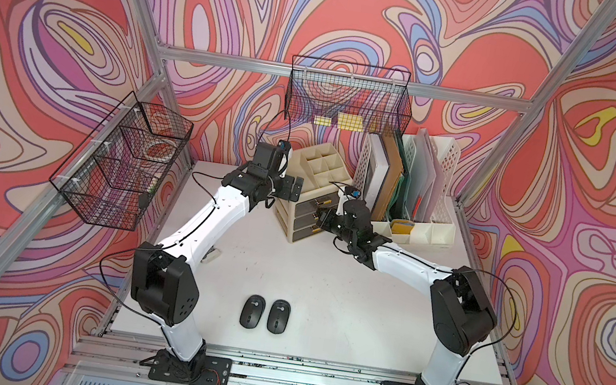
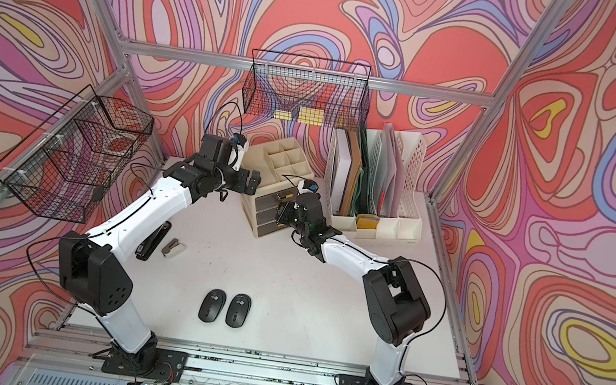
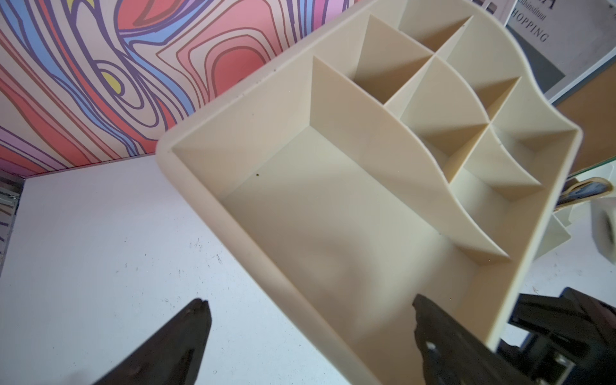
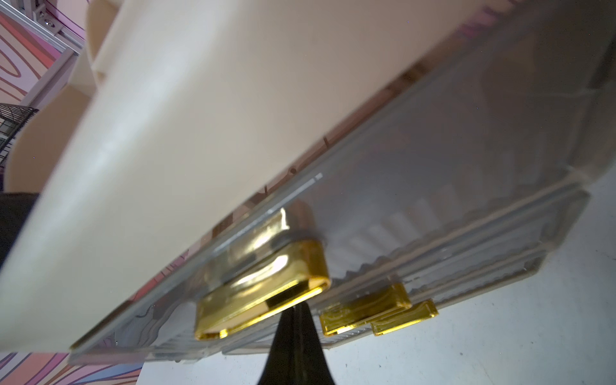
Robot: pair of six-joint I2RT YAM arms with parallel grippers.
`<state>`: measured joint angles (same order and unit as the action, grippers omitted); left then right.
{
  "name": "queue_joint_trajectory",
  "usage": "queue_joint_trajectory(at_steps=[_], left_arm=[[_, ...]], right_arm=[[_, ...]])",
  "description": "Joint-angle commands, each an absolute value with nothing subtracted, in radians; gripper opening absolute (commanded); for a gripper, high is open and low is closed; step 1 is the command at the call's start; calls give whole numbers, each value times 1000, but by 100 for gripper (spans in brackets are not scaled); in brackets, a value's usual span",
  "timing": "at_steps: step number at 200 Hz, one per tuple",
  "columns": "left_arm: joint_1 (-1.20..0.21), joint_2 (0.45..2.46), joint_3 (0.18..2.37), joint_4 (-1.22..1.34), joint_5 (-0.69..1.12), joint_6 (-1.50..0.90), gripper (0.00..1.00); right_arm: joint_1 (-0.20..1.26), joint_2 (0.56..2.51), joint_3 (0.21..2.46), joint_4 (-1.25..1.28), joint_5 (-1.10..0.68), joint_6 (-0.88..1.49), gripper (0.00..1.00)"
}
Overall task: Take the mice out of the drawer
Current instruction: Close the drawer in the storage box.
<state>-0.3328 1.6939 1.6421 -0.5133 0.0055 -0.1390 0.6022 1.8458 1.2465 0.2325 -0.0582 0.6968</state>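
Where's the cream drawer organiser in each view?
In a top view: cream organiser at rear centre of the table.
In a top view: same spot, rear centre.
Left wrist: its open-top compartments fill most of the frame.
Right wrist: front seen close up, the cream body fills much of the frame.
Shared landmark: white table.

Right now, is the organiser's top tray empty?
Empty, as far as shown: the tray compartments in the left wrist view are all bare.

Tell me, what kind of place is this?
Probably a robot lab booth dressed as an office desk: two arms inside a metal frame, a file rack, an organiser and two mice.
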Motion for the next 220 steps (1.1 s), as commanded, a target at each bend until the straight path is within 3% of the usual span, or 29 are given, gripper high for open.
queue_joint_trajectory(at_steps=[1,92,158,220], left_arm=[[-328,1664,1642,-540,15,-147,99],[-328,1662,1638,-541,20,-147,99],[-327,1645,1637,-540,58,-128,99],[-328,1634,1645,-552,97,-88,99]], right_arm=[[592,1840,1243,283,-63,702,1],[539,1778,1158,376,-130,759,12],[531,1638,940,544,-125,946,36],[531,1657,843,731,-85,1166,45]])
